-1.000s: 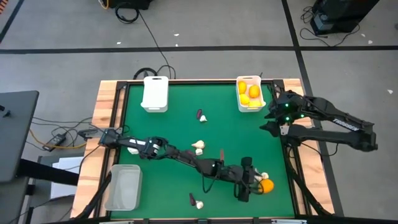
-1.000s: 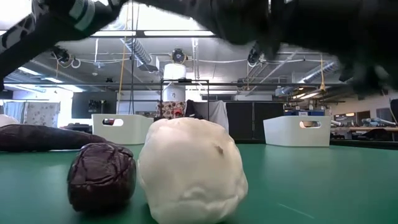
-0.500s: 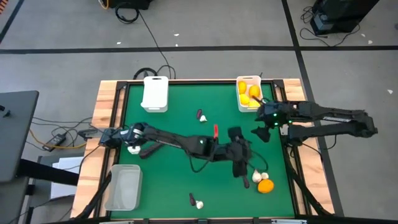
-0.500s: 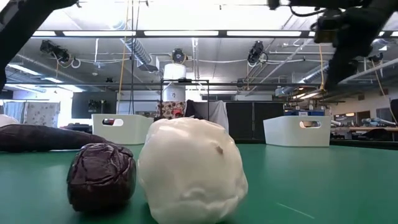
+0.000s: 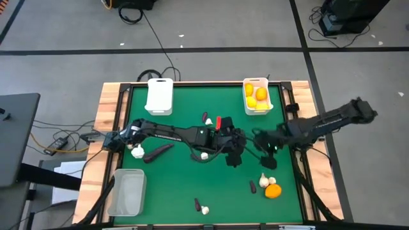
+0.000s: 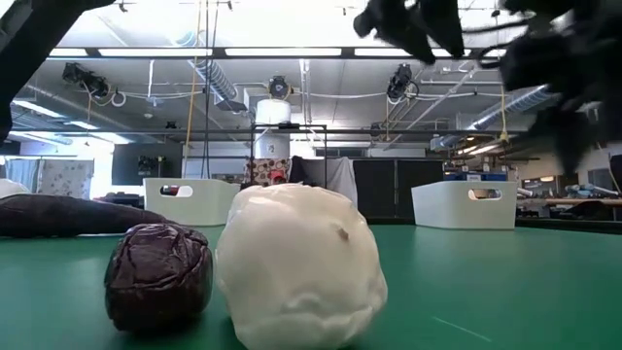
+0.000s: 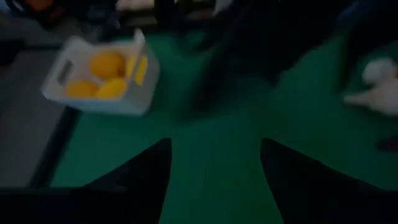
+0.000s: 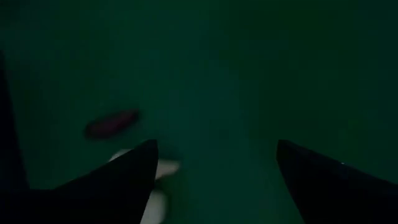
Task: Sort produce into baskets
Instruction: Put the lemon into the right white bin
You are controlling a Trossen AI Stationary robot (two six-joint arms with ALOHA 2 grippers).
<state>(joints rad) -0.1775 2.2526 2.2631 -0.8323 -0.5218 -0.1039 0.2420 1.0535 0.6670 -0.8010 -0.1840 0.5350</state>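
High view: clear basket point(image 5: 126, 192) is sitting at the near left counter point(image 5: 172, 185) corner, nothing visible inside. Orange point(image 5: 273, 191) and garlic bulbs point(image 5: 264, 181) are lying near right. Mid-counter, left end effector point(image 5: 234, 155) and right end effector point(image 5: 265, 145) are hovering close together, both with fingers apart, gripping nothing. Far edge: white basket point(image 5: 159, 96), contents not visible; second white basket point(image 5: 256, 96) is holding yellow citrus point(image 5: 255, 94).

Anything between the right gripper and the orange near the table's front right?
Partly. The right gripper hangs open above the mat; two garlic bulbs lie between it and the orange, close against the fruit. The left gripper is off to the side, not in the path.
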